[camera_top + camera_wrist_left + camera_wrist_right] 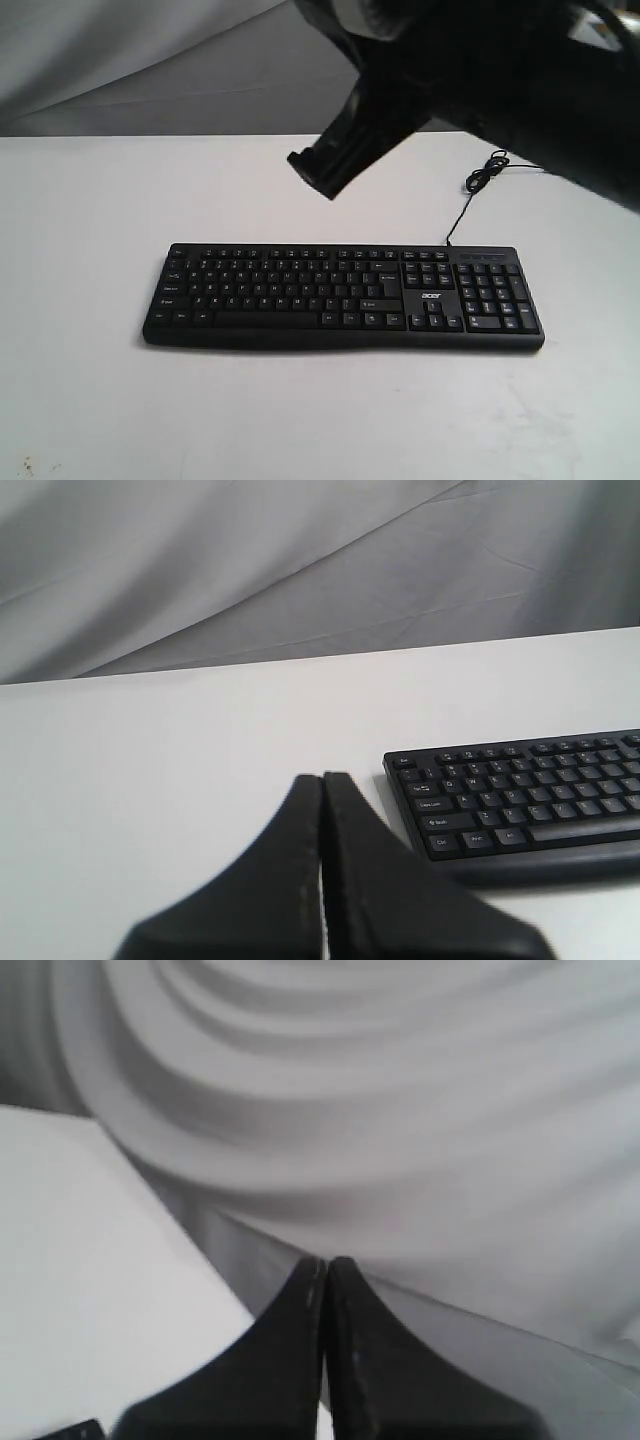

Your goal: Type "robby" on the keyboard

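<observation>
Keyboard point(345, 298) lies flat on white table point(90, 200). Long axis runs side to side in exterior view, number pad at right end, space bar row toward camera. Cable point(470, 195) leaves keyboard's rear edge near number pad and coils behind it. Bare table all round keyboard.

Right gripper point(318, 172) hangs high up near exterior camera, fingers pressed together, empty. Left gripper point(322, 778) likewise clenched, empty, off keyboard's left end, apart from it.

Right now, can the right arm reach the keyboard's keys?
Probably yes. The right gripper hangs shut high in the air on the camera's side of the keyboard, and nothing sits between them.
</observation>
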Robot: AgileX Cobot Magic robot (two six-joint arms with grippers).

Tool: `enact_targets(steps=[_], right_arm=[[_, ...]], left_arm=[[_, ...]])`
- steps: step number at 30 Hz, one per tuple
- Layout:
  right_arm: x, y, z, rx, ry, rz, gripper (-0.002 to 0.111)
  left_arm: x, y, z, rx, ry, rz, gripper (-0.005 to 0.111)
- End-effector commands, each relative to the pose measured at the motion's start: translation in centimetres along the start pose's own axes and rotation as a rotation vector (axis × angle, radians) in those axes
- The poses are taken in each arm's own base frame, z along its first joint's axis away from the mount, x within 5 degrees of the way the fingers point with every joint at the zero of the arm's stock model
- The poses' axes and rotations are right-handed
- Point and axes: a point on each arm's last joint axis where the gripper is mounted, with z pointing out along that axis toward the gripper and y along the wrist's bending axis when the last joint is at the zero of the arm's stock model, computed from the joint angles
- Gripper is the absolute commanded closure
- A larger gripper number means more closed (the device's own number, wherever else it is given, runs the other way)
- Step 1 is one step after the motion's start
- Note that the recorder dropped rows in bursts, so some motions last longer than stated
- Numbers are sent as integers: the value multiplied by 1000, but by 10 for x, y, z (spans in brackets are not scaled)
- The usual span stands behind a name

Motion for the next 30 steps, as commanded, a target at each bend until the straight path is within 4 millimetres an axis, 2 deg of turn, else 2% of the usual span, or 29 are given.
enact_targets(steps=[1,4,9,16,22,24,26,28,30], right_arm=[[9,0,-36,163,-54,80,108],[13,-5,-53,193,-65,121,108],[13,-17,-72,233,-37,330,108],[11,-27,-85,266,-59,479,108],[10,-32,-90,289,-70,538,108],[16,-41,-93,308,-66,622,108],[32,-51,-98,310,-18,700,108],[53,-63,-110,357,45,723,108],[72,-65,-136,433,73,731,108]], left_arm=[[1,0,0,5,-5,3,107],[1,0,0,5,-5,3,107],[1,0,0,5,-5,3,107],[1,0,0,5,-5,3,107],[1,0,0,5,-5,3,107],[1,0,0,5,-5,3,107],[1,0,0,5,-5,3,107],[1,0,0,5,-5,3,107],[1,0,0,5,-5,3,107]])
